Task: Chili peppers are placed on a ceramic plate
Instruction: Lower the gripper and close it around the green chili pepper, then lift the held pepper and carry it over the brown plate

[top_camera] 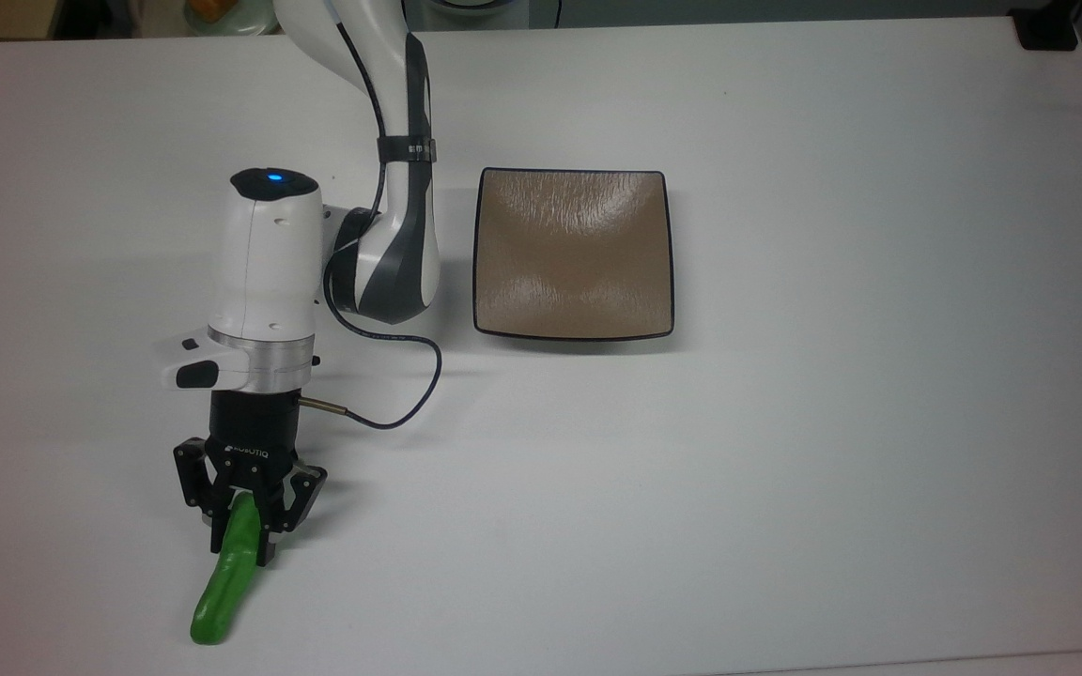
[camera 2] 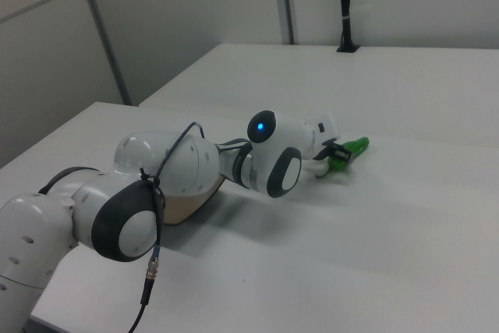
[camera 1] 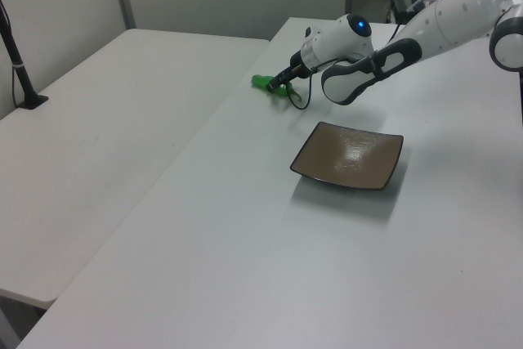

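A long, glossy green chili pepper [top_camera: 222, 582] lies on the white table near the top view's lower left. My gripper [top_camera: 242, 537] is closing on its upper end, black fingers [top_camera: 217, 535] on both sides of it. The pepper's free end sticks out past the fingertips. From the side the chili pepper [camera 1: 263, 82] and gripper [camera 1: 279, 85] sit low at the table surface, and the chili pepper [camera 2: 352, 148] pokes out beyond the wrist in the right view. The square tan-brown ceramic plate [top_camera: 573, 253] with a dark rim sits bare, well to the top view's right of my gripper. The ceramic plate [camera 1: 349, 156] lies nearer the left view's camera.
My white arm [top_camera: 391, 188] reaches down between the gripper and the plate's left edge in the top view, with a black cable [top_camera: 409, 394] looping off the wrist. A seam between two tables [camera 1: 196, 132] runs close to the pepper. A black post [camera 1: 20, 71] stands at the left view's far left.
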`<state>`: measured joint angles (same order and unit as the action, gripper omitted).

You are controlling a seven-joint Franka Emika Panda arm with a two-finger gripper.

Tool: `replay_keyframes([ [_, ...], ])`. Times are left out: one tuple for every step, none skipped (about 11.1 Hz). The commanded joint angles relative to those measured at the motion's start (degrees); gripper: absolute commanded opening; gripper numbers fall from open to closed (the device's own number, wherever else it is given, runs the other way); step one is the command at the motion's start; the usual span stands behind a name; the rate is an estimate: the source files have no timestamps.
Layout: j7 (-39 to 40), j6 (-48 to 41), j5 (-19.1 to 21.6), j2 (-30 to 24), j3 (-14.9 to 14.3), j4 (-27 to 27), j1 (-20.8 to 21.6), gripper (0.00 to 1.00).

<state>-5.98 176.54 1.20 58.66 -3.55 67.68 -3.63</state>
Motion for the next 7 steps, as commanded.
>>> replay_keyframes([
  [0.4, 0.8, 0.3, 0.6, -0.5, -1.0, -0.1, 0.07],
  [1.0, 0.9, 0.3, 0.5, -0.5, -0.9, -0.1, 0.04],
  [1.4, 0.9, 0.3, 0.2, -0.3, -0.7, -0.1, 0.02],
  [1.4, 0.7, 0.3, -0.7, -0.2, -0.4, -0.1, 0.02],
  [1.3, 0.3, 0.3, -2.6, -0.2, 0.9, -0.1, 0.02],
  [1.3, 0.0, 0.4, -5.0, -0.1, 2.6, -0.1, 0.02],
  [1.3, -0.2, 0.6, -7.7, 0.0, 4.4, 0.0, 0.02],
])
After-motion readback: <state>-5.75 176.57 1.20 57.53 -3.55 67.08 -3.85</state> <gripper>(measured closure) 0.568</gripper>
